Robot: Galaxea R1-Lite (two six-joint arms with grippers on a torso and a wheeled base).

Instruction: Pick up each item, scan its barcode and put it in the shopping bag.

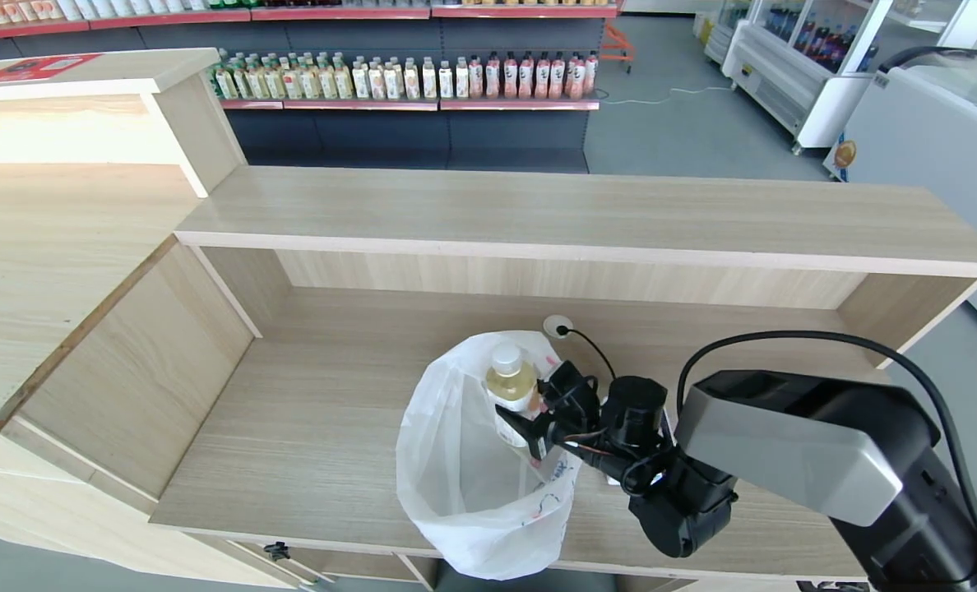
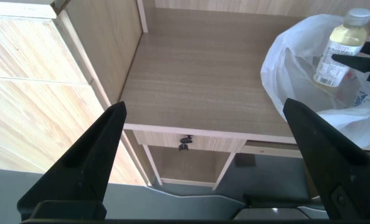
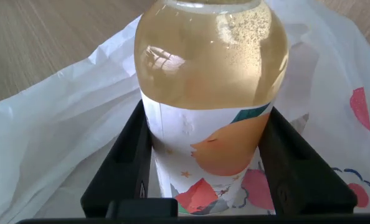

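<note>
Your right gripper (image 1: 521,409) is clamped on the white-capped clear bottle of yellow drink (image 1: 511,380), cartoon-printed label (image 3: 216,155), upright in the white plastic shopping bag (image 1: 456,469) mouth; your left gripper (image 2: 203,109) stands apart.

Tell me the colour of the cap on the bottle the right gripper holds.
White; the cap of the bottle shows best in the head view.

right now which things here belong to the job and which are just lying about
Job: bottle, gripped by the right gripper at the mouth of the bag; left gripper, open.
Lying about: cable port, shelf drinks, coolers.
</note>
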